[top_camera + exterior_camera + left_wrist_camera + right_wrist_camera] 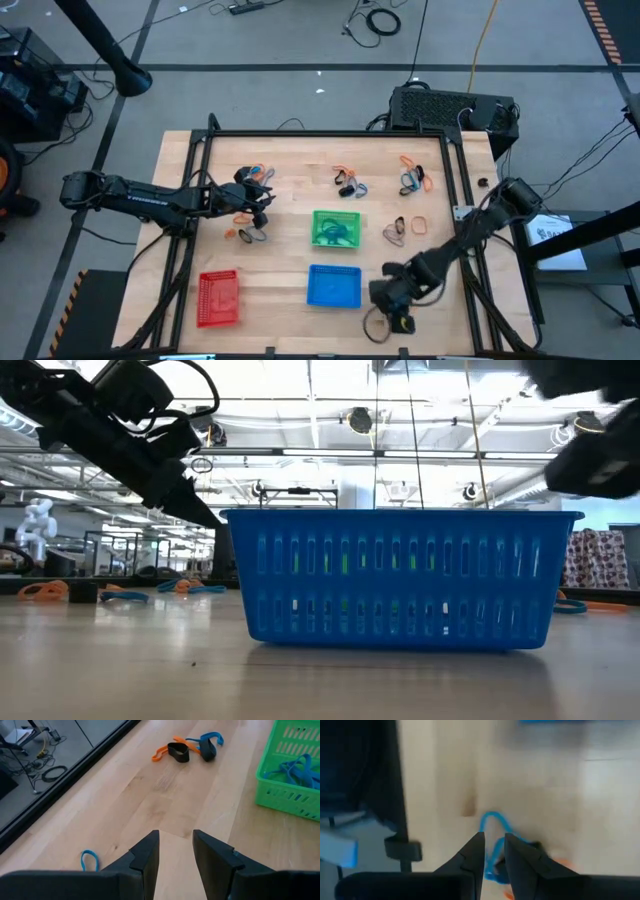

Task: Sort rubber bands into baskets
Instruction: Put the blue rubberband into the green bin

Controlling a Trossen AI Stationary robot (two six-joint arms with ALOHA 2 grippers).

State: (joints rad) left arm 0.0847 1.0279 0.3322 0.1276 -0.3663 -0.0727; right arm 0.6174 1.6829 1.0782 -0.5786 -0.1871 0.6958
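Wooden table [290, 225], blue basket [400, 578] hiding low view, right gripper [493, 851] blurred over blue band [496, 826]

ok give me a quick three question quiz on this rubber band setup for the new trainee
1. Which basket has blue rubber bands lying in it?
A red basket
B green basket
C blue basket
2. True or false: the left gripper has its jaws shut on an orange band.
3. Fill in: the right gripper, at the table's near edge, has a ___ rubber band between its jaws.
Key: 1 B. 2 false, the jaws are open and empty. 3 blue.
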